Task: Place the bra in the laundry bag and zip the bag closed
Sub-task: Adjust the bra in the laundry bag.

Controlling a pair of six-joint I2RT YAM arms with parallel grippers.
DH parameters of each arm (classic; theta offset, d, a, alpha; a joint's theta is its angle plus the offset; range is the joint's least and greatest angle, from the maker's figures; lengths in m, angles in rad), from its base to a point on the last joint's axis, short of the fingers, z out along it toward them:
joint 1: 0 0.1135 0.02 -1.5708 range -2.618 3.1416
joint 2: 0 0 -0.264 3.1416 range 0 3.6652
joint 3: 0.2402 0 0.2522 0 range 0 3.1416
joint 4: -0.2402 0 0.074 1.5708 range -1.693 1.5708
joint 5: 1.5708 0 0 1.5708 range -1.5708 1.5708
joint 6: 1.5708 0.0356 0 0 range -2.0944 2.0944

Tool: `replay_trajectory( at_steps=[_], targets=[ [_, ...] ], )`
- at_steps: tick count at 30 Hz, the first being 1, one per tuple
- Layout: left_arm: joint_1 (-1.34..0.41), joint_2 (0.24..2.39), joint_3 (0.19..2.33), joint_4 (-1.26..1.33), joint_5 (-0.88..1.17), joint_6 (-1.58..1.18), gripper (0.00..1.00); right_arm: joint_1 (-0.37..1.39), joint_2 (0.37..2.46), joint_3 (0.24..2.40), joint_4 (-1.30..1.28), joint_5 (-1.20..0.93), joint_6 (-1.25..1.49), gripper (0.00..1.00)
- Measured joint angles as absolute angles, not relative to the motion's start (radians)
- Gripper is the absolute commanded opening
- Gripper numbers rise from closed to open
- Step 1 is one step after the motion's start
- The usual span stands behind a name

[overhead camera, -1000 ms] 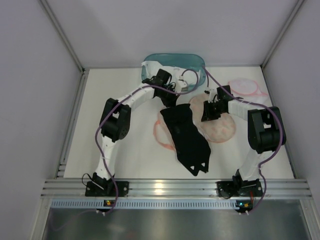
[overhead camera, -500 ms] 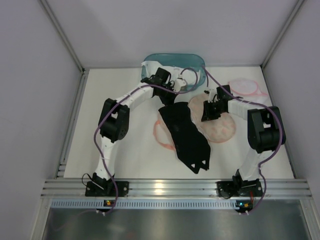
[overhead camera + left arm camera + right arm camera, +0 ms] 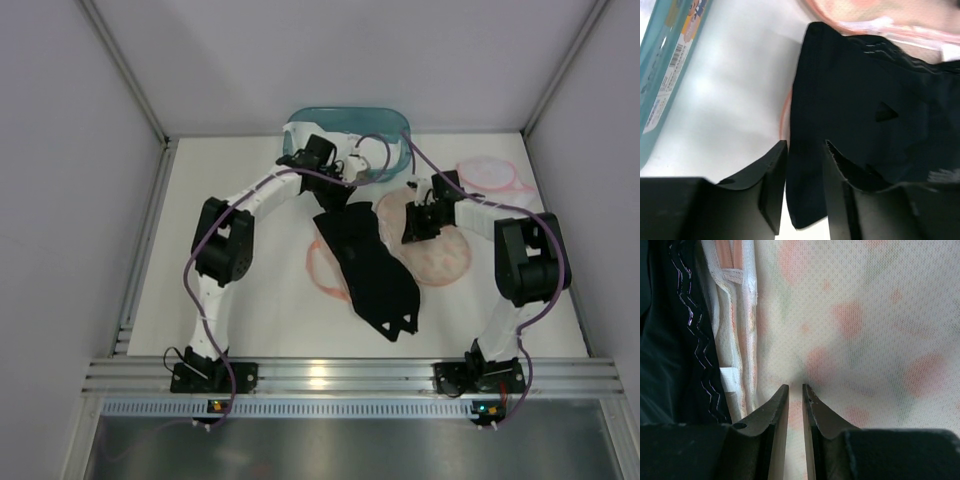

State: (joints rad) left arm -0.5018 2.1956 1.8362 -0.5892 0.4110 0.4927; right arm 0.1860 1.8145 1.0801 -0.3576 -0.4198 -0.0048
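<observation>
The black bra (image 3: pixel 365 265) lies stretched across the middle of the table, its upper end over the open edge of the pink-patterned mesh laundry bag (image 3: pixel 445 250). My left gripper (image 3: pixel 336 203) hovers at the bra's top corner. In the left wrist view its jaws (image 3: pixel 806 145) stand apart, with the bra's edge (image 3: pixel 865 100) loose between them and white table showing beside it. My right gripper (image 3: pixel 412 232) is shut on the laundry bag's mesh (image 3: pixel 865 315), which puckers at its tips (image 3: pixel 795 386). The bag's pink-and-white trimmed opening edge (image 3: pixel 735 315) runs next to the bra's lace (image 3: pixel 670 340).
A teal plastic bin (image 3: pixel 345 125) stands at the back of the table, close behind my left wrist, and shows at the left in the left wrist view (image 3: pixel 665 60). A second pink mesh bag (image 3: pixel 490 175) lies at the back right. White walls enclose the table.
My left gripper has opened and let go of the bra's corner while drawing back toward the bin. The bra has shifted slightly toward the back of the table. The right gripper has stayed put.
</observation>
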Motion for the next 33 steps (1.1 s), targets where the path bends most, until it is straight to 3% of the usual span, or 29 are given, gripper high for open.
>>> replay_trajectory(
  at_steps=[5,10,16,20,22,23,24,33],
  targets=[
    [-0.506,2.049,1.755,-0.59,0.422,0.492,0.51,0.202,1.79,1.046,-0.351,-0.426,0.011,0.18],
    [-0.547,1.689,1.524,-0.574,0.4,0.574,0.52,0.216,1.75,0.994,-0.355,-0.445,0.031,0.22],
    [-0.886,1.354,1.211,-0.543,0.33,0.693,0.5,0.214,1.71,0.978,-0.393,-0.453,0.049,0.37],
    [-1.111,1.357,1.092,-0.554,0.288,0.698,0.47,0.192,1.657,0.979,-0.419,-0.477,0.058,0.62],
    [-1.191,1.401,1.071,-0.566,0.266,0.683,0.45,0.18,1.621,0.986,-0.432,-0.492,0.059,0.69],
    [-1.219,1.427,1.071,-0.569,0.258,0.677,0.44,0.175,1.601,0.993,-0.438,-0.498,0.061,0.84],
    [-1.246,1.457,1.071,-0.567,0.249,0.67,0.44,0.167,1.576,1.003,-0.443,-0.502,0.064,0.87],
    [-1.345,1.741,1.189,-0.571,0.219,0.577,0.38,0.126,1.459,1.048,-0.462,-0.519,0.052,0.96]
  ],
)
